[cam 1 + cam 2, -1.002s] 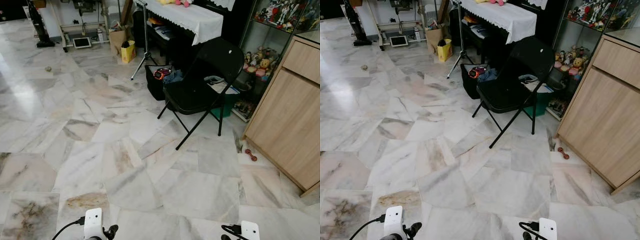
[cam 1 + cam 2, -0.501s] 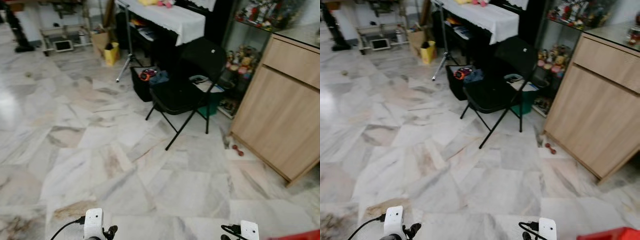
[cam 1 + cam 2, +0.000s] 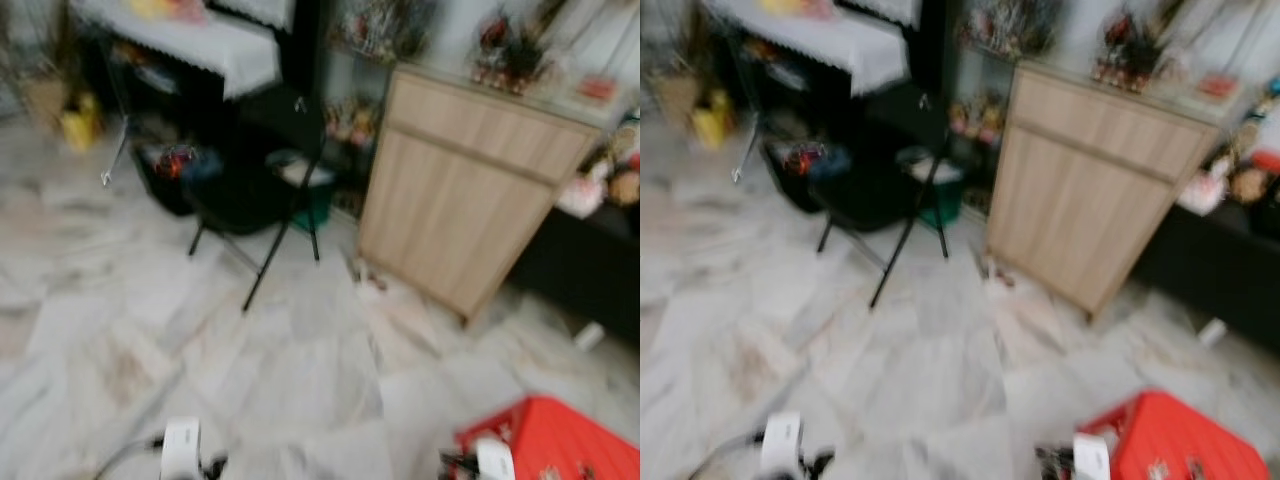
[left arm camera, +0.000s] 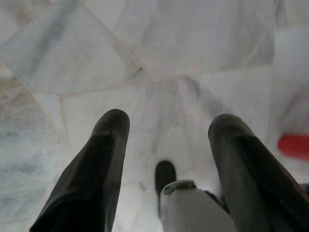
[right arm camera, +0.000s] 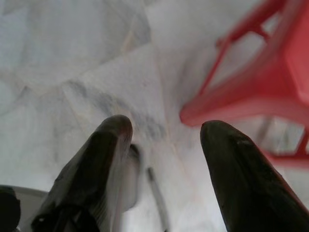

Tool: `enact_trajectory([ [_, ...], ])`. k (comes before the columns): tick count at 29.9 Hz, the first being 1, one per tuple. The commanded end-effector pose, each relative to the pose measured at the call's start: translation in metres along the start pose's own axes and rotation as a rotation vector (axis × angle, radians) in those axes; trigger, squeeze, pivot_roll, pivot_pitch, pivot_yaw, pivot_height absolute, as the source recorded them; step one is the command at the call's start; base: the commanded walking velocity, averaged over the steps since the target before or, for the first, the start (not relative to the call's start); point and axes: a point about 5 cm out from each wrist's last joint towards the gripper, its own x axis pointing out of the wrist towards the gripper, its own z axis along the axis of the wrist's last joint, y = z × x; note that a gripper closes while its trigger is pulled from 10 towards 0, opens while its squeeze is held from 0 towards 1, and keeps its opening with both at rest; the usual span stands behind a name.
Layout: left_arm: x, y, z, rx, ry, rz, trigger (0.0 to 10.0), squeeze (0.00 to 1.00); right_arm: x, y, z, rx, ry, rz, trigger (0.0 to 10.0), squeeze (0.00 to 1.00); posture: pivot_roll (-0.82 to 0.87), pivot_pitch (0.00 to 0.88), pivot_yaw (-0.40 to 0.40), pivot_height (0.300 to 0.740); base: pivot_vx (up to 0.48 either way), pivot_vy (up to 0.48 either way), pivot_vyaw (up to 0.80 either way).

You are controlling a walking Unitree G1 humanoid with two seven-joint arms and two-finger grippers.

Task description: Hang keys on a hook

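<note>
Evidently the robot is walking and turning, for both head views are smeared with motion blur. Before it lies a marble floor [image 3: 300,380], with a black folding chair [image 3: 255,190] and a wooden cabinet [image 3: 470,190] farther off, and a red plastic stool [image 3: 555,445] low on the robot's right. The left gripper [image 4: 166,130] hangs low over the floor, its two black fingers spread apart with nothing between them. The right gripper [image 5: 161,130] hangs the same way, fingers parted and empty, just beside the stool's red legs. Neither keys nor a hook can be made out anywhere; the small objects on top of the cabinet are too blurred to name.

The step in hand looks like a search for the keys, so the task is judged to be at its very start. To do it well, the robot should finish the turn and then stand still until the view sharpens, since nothing small can be picked out at this blur. It should keep its right side off the stool as it moves, and leave both arms down until the keys are found
</note>
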Motion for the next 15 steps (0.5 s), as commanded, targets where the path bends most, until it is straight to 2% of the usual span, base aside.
enact_trajectory([
  [1,0.0008,-0.0078,-0.0009,-0.007,0.003,-0.022,10.0,0.0,0.0,-0.0059,0.0066,-0.005,-0.018,-0.019,10.0,0.0,0.04,0.0,-0.061,0.74,0.0,0.0,-0.8],
  [15,0.0007,-0.0091,-0.0022,0.004,0.006,-0.028,10.0,0.0,-0.0003,-0.0067,0.0057,0.0,-0.018,-0.026,10.0,0.0,0.04,0.0,-0.061,0.74,0.0,0.0,-0.8],
])
